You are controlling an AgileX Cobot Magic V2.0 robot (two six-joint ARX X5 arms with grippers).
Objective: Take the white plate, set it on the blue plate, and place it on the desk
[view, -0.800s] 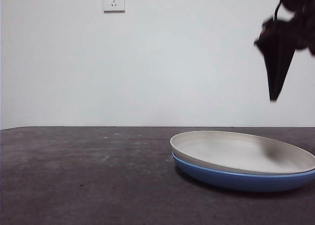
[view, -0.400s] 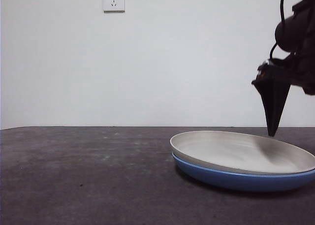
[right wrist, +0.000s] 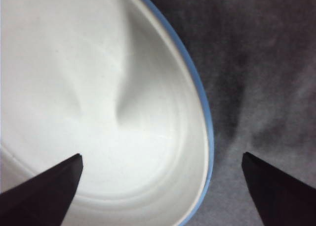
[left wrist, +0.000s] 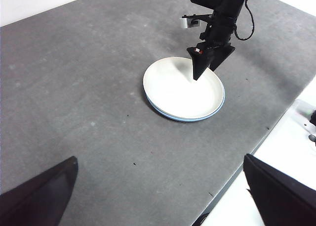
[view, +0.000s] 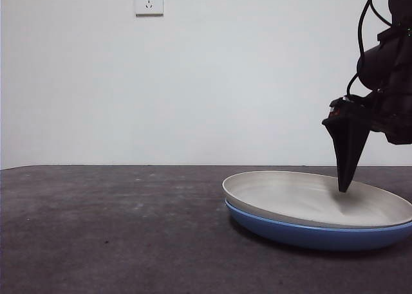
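I had the right gripper (view: 346, 186) spread wide, straddling the matte white plate's (view: 302, 197) rim, glossy blue plate (view: 309, 235) nested beneath; left gripper (left wrist: 158, 196) waited open.

A white wall socket (view: 149, 0) sits high on the plain white wall (view: 193, 82). The wall rises behind the far edge of the tabletop.

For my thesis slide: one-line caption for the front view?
Right tool open, tip low over matte off-white round plate stacked on glossy blue plate, dark grey desk.
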